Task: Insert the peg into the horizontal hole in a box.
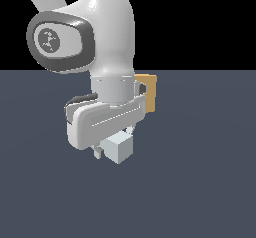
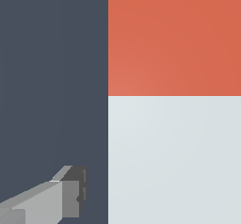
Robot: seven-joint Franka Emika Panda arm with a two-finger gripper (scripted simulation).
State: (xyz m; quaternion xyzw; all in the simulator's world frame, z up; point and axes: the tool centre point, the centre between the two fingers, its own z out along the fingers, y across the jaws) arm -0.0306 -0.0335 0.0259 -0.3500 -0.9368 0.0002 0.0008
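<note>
Hanging low over the dark floor (image 1: 200, 192), my gripper (image 1: 107, 149) sits right above the peg (image 1: 119, 148); in the exterior view only the peg's pale grey-white end shows, poking out beneath my hand toward the camera; its red-orange half is hidden behind my wrist there. In the wrist view the peg (image 2: 174, 100) fills most of the picture, red-orange half and pale half meeting in a straight line; one of my fingers (image 2: 66, 197) shows just beside the pale half, with a thin gap of floor between them. Whether my fingers are clamped on the peg or loose, I cannot tell. The box (image 1: 150, 93) stands behind my arm, mostly hidden, only a tan-orange edge showing; its hole is out of sight.
</note>
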